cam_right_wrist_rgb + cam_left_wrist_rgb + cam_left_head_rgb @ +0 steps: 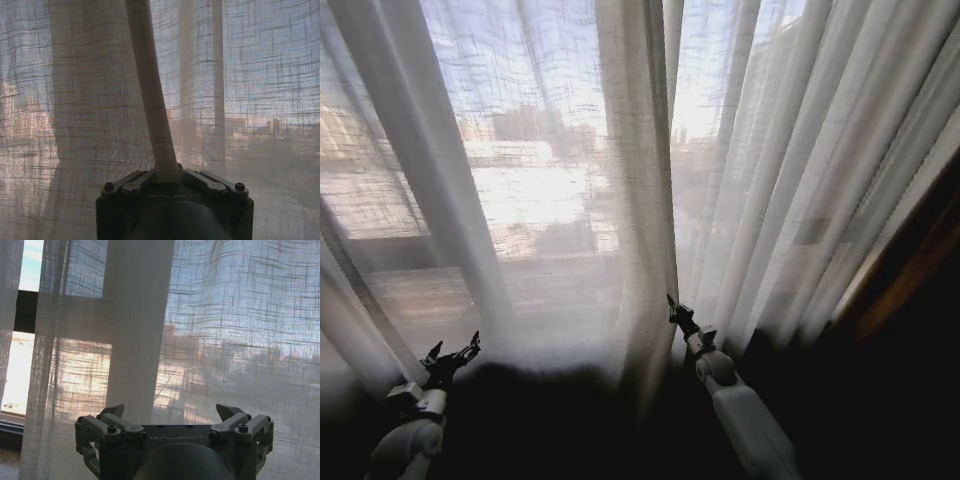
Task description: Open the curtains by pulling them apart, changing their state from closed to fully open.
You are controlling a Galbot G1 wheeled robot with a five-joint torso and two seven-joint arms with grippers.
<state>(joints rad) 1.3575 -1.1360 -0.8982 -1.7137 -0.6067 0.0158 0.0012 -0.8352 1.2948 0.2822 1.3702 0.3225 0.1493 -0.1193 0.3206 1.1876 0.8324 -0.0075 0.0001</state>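
Right gripper (167, 175) fingers pinch thin fold of curtains (635, 200); sheer fabric may slip out. Left gripper (172, 415) fingers spread, empty, near left panel.

Sheer curtains (550, 150) hang before a bright window (20, 365), their hems dropping into deep shadow (570, 420) where no floor can be made out.
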